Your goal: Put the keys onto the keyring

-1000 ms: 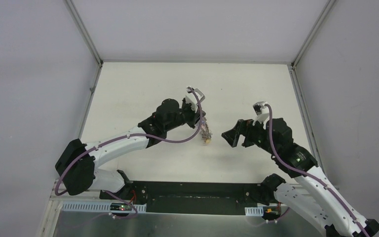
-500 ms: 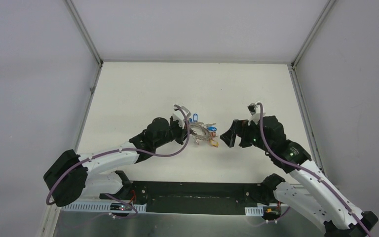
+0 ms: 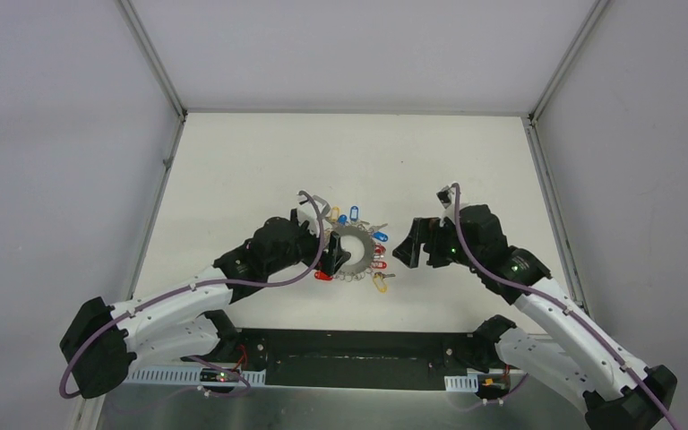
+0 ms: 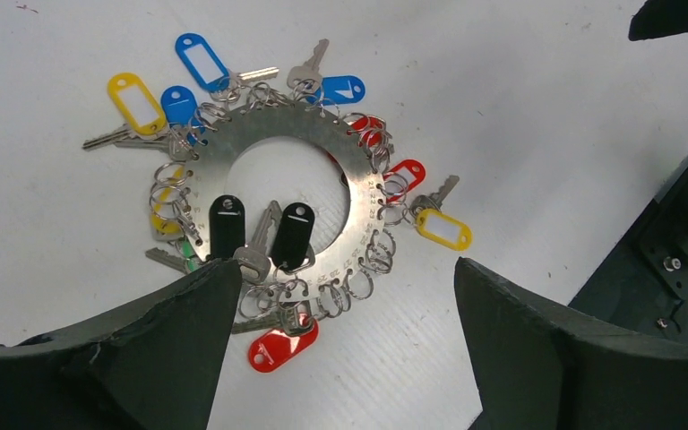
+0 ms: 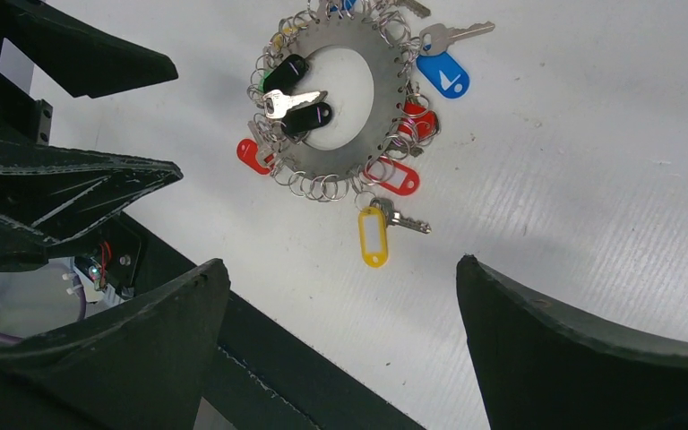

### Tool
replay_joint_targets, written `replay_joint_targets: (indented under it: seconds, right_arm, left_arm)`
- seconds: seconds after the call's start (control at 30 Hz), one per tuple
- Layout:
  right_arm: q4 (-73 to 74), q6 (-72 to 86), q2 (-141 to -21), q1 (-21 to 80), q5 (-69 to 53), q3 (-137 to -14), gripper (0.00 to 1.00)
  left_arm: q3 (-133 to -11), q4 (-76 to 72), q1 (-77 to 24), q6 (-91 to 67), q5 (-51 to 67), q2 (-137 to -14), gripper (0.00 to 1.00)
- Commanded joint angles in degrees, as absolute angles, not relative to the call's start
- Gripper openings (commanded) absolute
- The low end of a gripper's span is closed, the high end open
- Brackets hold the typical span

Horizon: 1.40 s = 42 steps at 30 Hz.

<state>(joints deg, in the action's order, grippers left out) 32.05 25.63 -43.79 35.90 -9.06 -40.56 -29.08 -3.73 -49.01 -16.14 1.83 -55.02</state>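
Keyring (image 4: pixel 363 210) lies flat, silver key (image 4: pixel 227 224) with two black tags across its hole; left gripper (image 4: pixel 342 269), right gripper (image 5: pixel 340 262) gape empty. We judge threading unfinished: grasp it next.

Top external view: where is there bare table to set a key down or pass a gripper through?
Bare table runs wide from the keyring to the far wall, and a narrower strip lies between it and the black base plate. Crowded: between left gripper and right gripper, filled by the ring and its fanned tags.
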Motion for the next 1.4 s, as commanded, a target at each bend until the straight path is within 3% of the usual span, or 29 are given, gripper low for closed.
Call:
replay_joint_targets:
  seconds: [0.0,0.23,0.5,0.63,1.0,1.27,1.37]
  right_arm:
    - [28.39,24.3,-45.2,34.81,-11.61,-41.77,1.0]
    - [27.56,22.13,-47.81,28.86,-14.68,-40.51,1.0]
    - [27.01,17.74,-47.76,13.04,-17.17,-36.0,1.0]
    - [26.85,14.98,-47.3,6.36,-13.71,-33.85,0.99]
    - [13.59,12.43,-43.75,5.3,0.51,-27.37,0.99]
    - [1.45,7.94,-40.35,5.32,8.76,-17.75,0.99]
    - [-8.4,5.16,-41.63,5.34,10.49,-14.08,0.99]
  left_arm:
    - [-33.51,-0.27,-47.05,-18.47,5.3,-56.28,0.93]
    - [-32.23,-1.92,-33.76,-23.75,16.67,-57.12,0.99]
    - [-26.61,-0.61,-15.62,-24.86,21.99,-46.65,0.99]
    - [-26.37,5.66,-11.75,-21.09,17.9,-39.38,0.99]
    - [-24.25,11.82,-11.69,-16.17,-3.41,-30.82,0.98]
    - [-18.02,0.95,-11.69,-12.93,-13.5,-34.07,0.98]
    - [-18.08,-4.84,-11.68,-6.72,-11.67,-39.38,0.98]
